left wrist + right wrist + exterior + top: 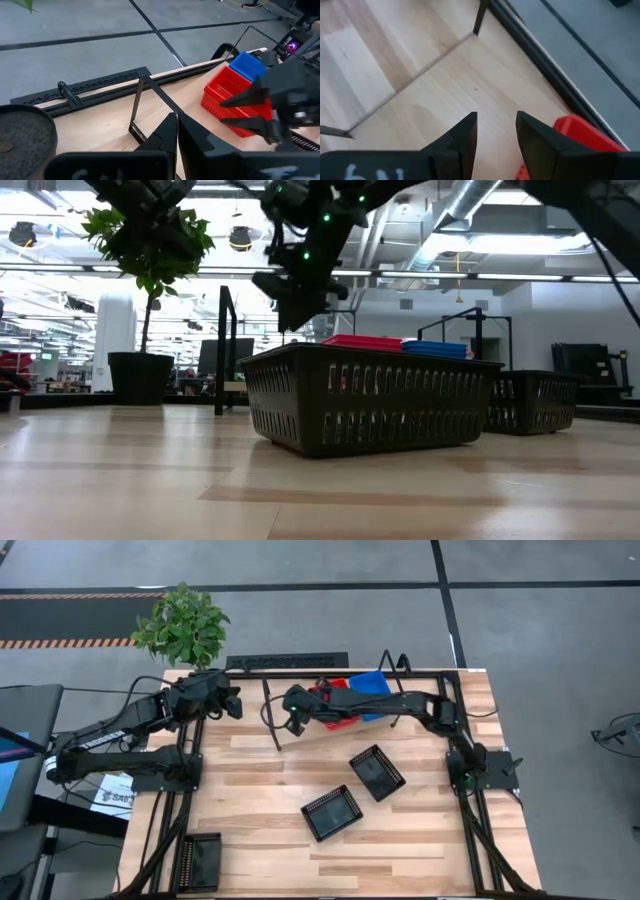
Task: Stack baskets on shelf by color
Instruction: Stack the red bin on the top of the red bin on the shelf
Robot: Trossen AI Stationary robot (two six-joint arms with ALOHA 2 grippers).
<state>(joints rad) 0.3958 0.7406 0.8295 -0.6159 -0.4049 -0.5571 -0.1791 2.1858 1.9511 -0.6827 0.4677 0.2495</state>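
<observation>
Hovering spread and empty beside the red baskets (335,705), the right gripper (293,712) points across the shelf (300,700).

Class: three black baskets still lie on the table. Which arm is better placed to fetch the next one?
Probably the right. Its right gripper hangs open and empty by the shelf, on the side of two black baskets. The left gripper is shut and farther away.

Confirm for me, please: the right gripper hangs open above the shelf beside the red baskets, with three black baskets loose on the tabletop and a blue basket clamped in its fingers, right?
Not quite. The right gripper holds nothing: the right wrist view shows bare shelf board between its open fingers. The rest stands: red baskets beside it, three black baskets on the tabletop.
</observation>
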